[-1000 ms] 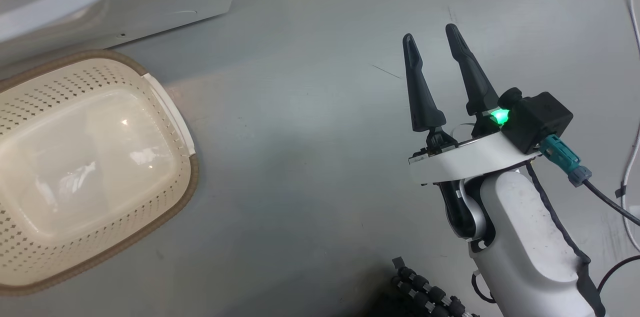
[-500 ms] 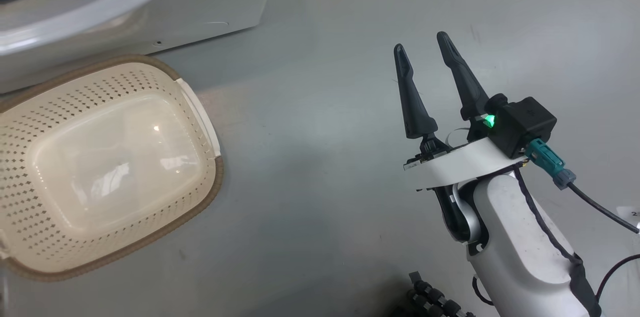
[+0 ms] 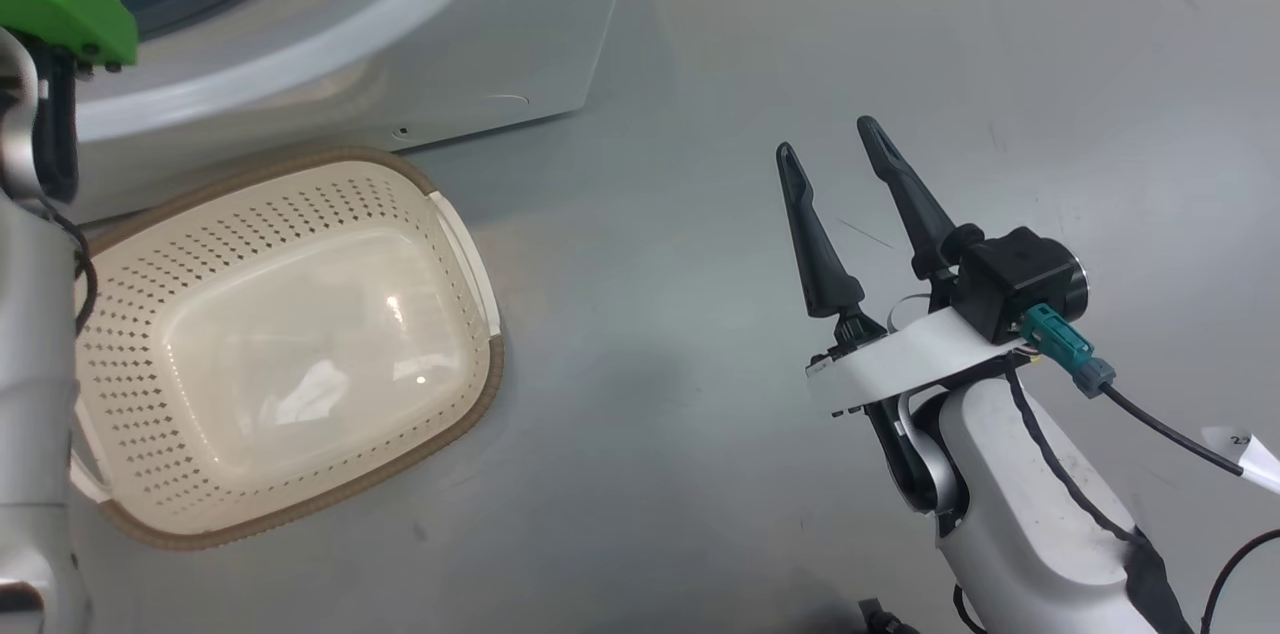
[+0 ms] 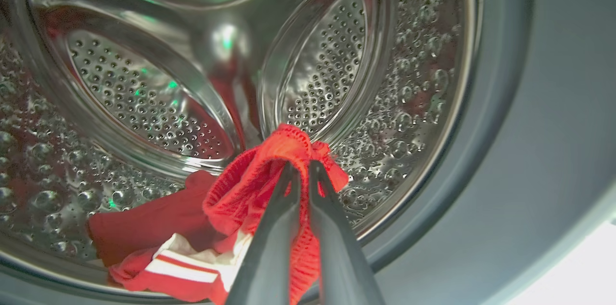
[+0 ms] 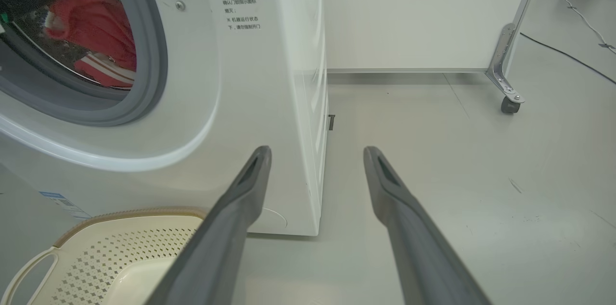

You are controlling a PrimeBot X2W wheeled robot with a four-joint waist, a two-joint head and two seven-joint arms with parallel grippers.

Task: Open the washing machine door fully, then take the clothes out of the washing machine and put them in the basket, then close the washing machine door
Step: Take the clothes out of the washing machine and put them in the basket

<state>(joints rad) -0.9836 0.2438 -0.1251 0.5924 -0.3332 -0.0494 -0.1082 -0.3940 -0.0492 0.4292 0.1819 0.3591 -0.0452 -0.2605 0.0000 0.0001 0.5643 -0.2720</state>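
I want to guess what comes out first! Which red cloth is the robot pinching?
The bunched-up, netted red cloth, held up between the shut fingers of the left gripper. The other red cloth lies flat on the bottom of the drum.

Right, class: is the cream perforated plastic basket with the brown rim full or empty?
Empty. The cream perforated basket shows a bare glossy bottom; the red clothes are inside the perforated steel drum.

The left hand (image 4: 301, 170) has its fingers pinched nearly together on the clothes (image 4: 240, 184). The right hand (image 3: 825, 136) hangs with fingers spread wide, pointing forward.
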